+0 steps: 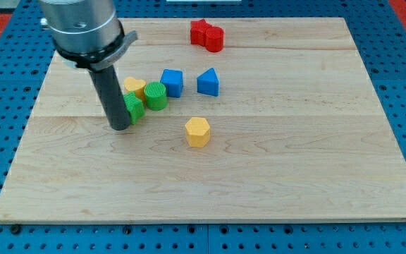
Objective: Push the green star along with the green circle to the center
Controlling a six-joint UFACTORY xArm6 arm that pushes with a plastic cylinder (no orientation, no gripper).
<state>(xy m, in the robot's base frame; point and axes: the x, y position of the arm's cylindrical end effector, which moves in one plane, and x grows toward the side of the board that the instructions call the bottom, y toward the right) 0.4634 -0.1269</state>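
The green star (134, 107) lies left of the board's middle, partly hidden by my rod. The green circle (156, 96) stands touching it on its upper right. My tip (119, 127) rests on the board right against the star's left lower side. A yellow block (134, 87) sits just above the star and touches the circle's left side.
A blue cube (172, 82) and a blue triangle block (208, 82) stand to the right of the circle. A yellow hexagon (197, 132) lies near the board's middle. A red block (207, 34) sits at the view's top. The wooden board (316, 162) lies on a blue pegboard.
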